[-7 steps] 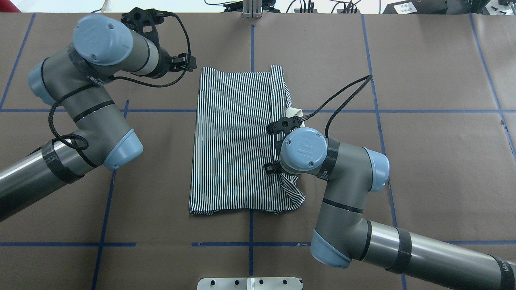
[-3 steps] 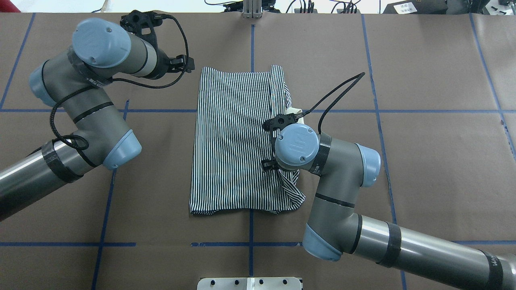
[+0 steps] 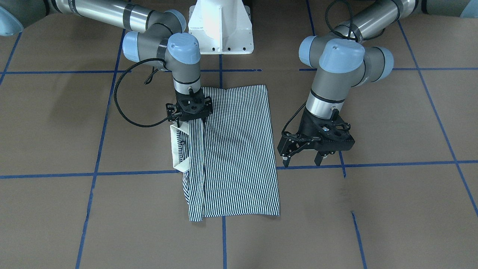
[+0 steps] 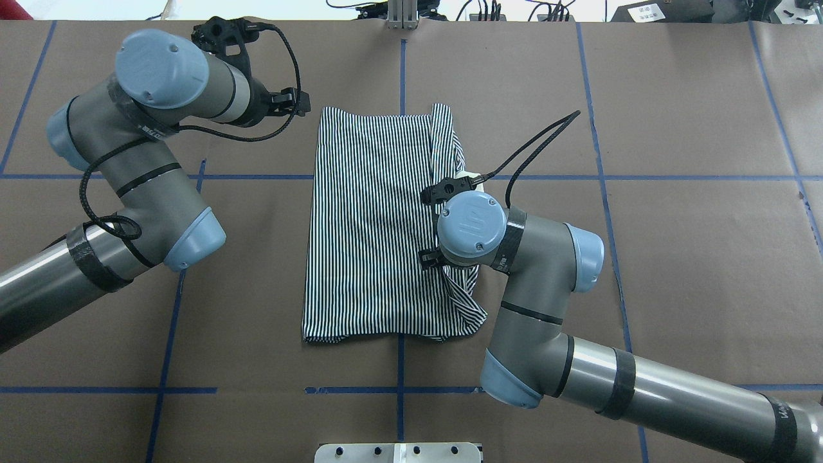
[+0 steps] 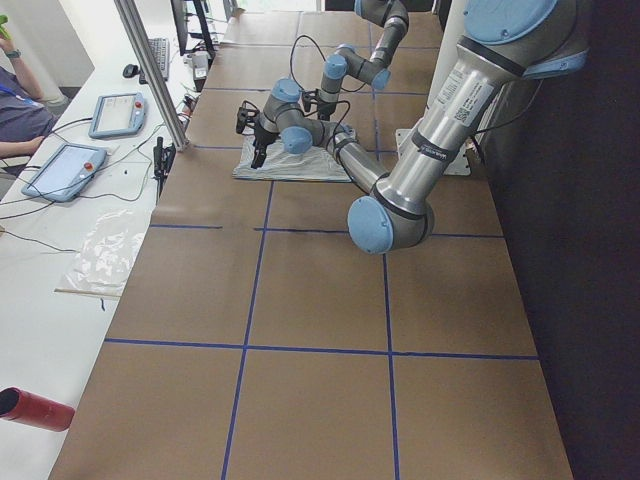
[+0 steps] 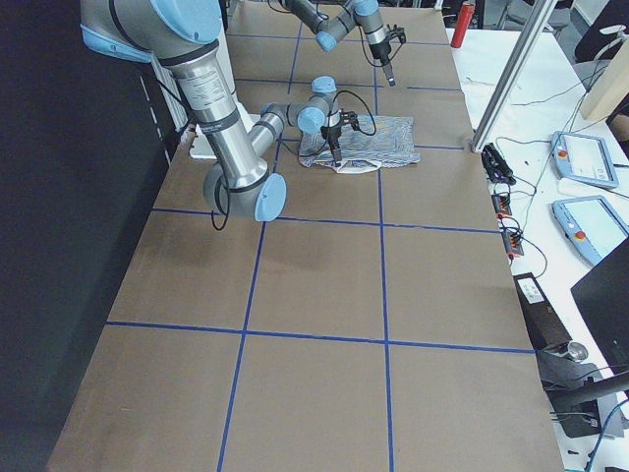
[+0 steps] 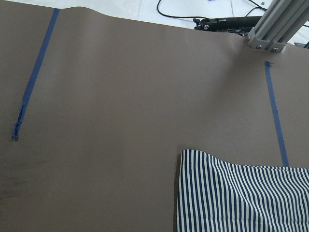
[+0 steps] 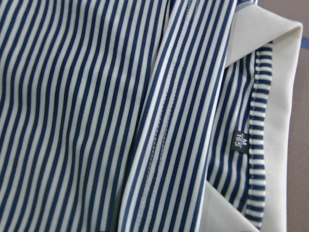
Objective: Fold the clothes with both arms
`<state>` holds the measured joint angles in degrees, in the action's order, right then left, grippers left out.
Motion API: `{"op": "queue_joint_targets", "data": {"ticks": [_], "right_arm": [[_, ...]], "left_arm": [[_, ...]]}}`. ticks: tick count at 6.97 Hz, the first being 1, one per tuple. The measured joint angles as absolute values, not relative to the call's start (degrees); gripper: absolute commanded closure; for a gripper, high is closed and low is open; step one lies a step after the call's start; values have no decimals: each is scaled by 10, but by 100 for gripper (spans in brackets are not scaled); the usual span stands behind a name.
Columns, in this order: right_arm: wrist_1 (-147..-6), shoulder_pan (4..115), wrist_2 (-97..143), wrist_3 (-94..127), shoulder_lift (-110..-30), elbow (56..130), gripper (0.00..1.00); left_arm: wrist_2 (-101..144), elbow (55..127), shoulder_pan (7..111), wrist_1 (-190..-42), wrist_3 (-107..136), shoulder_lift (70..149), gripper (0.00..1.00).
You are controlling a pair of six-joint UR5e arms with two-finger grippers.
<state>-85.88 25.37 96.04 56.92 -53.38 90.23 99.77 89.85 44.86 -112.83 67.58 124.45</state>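
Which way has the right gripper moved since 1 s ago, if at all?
Yes. In the overhead view the right gripper has shifted slightly up the frame, nearer the crosswise blue tape line.

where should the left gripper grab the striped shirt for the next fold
On the polo shirt, probably pinch the far corner on the robot's left, coming in from the outer side. It lies flat with a clean edge, and the open left gripper hangs beside it.
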Motion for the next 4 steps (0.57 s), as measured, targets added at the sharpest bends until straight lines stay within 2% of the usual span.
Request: {"op": "queue_joint_targets", "data": {"ticks": [4], "right_arm": [[-916,271,966,552,-540,922,7]], "left_arm": [[998,898,448,-1129,676,1245,0]]}}
